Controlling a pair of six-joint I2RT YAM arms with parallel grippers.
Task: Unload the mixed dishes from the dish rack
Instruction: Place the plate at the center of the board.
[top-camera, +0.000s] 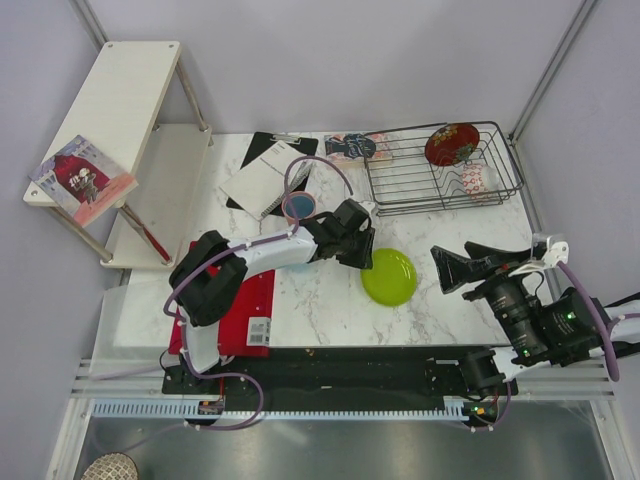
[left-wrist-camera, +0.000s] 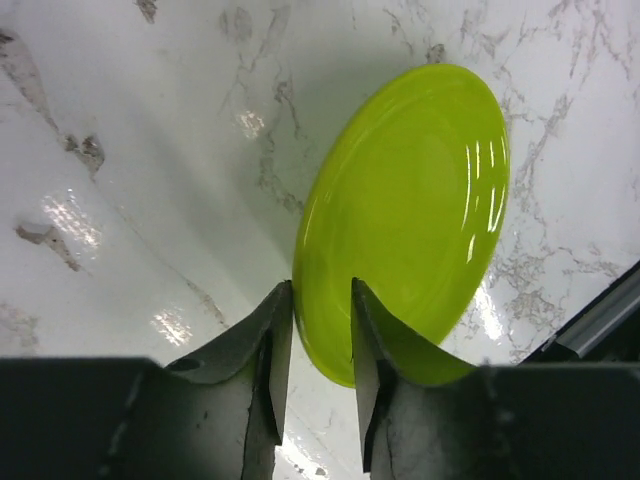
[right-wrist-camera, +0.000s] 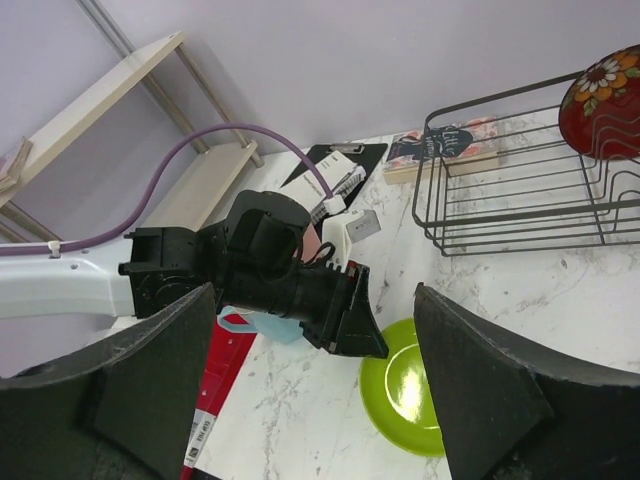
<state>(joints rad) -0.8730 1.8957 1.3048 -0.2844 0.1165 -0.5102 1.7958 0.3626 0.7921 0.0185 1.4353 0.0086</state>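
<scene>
- The green plate (top-camera: 392, 280) lies on the marble table (top-camera: 330, 305), out of the rack and nearer the arms than it.
- The left claw (left-wrist-camera: 320, 287) is at the plate's left rim, nearly closed. One of its fingers (left-wrist-camera: 268, 340) is outside the rim and the other is on the plate's top face. The green fills the narrow gap, but the claw is opening and no longer grips the rim.
- The right claw (top-camera: 440, 268) hangs just right of the plate with its jaws spread wide. It holds nothing and is clear of the plate.
- The rack (top-camera: 400, 190) stands at the table's far right.
- The red plate (top-camera: 451, 143) stands on edge at the rack's far side.
- The bowl (top-camera: 478, 180) sits in the rack toward its right end.
- A blue mug (top-camera: 302, 205) stands on the table left of the rack, just behind the left claw.
- A red board (top-camera: 250, 310) lies at the table's near left edge, under the left arm.
- A pale shelf (top-camera: 120, 100) stands off the table's far left corner.
</scene>
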